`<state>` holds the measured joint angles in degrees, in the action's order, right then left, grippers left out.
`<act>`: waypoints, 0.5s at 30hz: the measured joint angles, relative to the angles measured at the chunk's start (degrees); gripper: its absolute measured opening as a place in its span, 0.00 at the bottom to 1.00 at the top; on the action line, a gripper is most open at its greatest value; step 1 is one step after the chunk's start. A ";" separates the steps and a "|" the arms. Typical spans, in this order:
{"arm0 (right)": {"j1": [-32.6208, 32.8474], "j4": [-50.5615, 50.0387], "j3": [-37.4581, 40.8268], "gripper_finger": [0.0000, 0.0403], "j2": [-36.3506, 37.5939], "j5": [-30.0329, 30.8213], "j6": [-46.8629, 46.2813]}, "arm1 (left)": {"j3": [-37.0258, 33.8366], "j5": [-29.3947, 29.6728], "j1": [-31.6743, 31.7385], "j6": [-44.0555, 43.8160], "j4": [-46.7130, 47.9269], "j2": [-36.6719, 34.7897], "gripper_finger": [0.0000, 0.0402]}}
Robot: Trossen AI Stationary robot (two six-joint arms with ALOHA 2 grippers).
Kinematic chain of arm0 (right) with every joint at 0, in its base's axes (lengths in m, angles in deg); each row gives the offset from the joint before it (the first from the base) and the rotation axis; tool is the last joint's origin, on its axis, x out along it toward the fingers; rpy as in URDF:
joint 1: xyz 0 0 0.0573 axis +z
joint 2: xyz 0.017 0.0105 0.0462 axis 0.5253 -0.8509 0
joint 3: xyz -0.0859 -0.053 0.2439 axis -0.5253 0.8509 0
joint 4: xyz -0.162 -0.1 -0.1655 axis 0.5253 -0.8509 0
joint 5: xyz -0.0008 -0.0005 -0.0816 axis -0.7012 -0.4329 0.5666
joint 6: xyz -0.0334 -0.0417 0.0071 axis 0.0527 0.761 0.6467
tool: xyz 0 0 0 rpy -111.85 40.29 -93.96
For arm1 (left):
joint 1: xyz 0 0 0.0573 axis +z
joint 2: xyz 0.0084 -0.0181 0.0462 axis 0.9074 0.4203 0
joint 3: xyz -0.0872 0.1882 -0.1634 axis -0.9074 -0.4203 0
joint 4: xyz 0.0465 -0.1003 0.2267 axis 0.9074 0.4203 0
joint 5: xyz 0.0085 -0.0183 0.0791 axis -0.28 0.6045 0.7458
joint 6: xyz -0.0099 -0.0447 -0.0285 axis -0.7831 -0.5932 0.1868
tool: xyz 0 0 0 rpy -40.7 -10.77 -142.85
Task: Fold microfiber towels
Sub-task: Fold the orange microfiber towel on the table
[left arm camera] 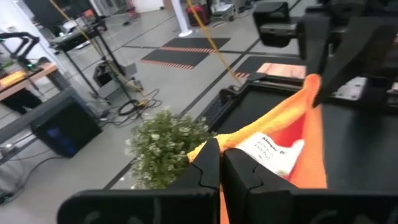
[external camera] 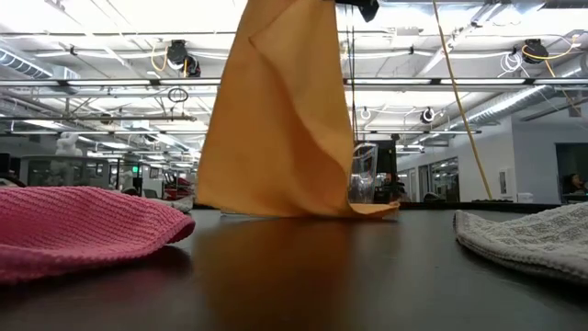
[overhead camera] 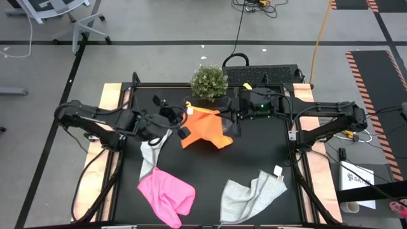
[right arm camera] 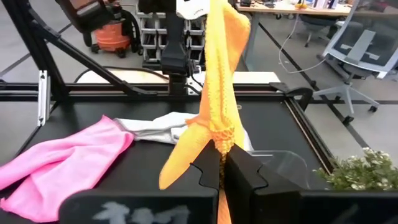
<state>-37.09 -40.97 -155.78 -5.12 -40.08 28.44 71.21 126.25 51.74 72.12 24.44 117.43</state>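
The orange-yellow towel (overhead camera: 205, 129) hangs between my two grippers above the middle of the table; its lower end (external camera: 372, 210) lies on the tabletop. My left gripper (left arm camera: 221, 167) is shut on one upper corner and my right gripper (right arm camera: 221, 163) on the other. The pink towel (overhead camera: 166, 194) lies crumpled at the near left. A grey towel (overhead camera: 251, 198) lies at the near right. Another grey towel (overhead camera: 152, 154) lies below my left arm. My left gripper pinches the orange towel's upper edge (left arm camera: 249, 146) between its two fingers, right beside the white label (left arm camera: 273, 154), coming about level from the table's left. The cloth runs from there across to the other gripper and hangs below. My right gripper pinches the bunched opposite upper corner (right arm camera: 222, 135) of the orange towel between its two fingers, coming about level from the table's right. The cloth hangs below the fingers in folds, its lower end on the table.
A small bushy potted plant (overhead camera: 209, 81) stands at the table's far edge, just behind the towel. A clear plastic tub (external camera: 364, 181) stands behind the hanging cloth. Raised rails (overhead camera: 299, 165) run along the table's sides.
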 joint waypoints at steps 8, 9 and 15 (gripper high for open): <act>1.18 -1.35 0.00 0.00 0.00 -0.04 -3.23 | 0.00 0.28 -2.90 -0.58 0.14 0.02 0.00; 1.44 -1.48 0.00 0.00 0.00 -0.02 -3.60 | 0.00 0.62 -2.96 -0.58 0.13 0.02 0.00; 2.78 -1.72 0.00 0.00 0.00 0.15 -4.48 | 0.00 2.88 -3.31 0.33 0.13 0.02 0.00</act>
<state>-34.30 -42.69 -155.78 -5.12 -39.93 23.96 71.21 129.13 48.44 72.44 24.57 117.45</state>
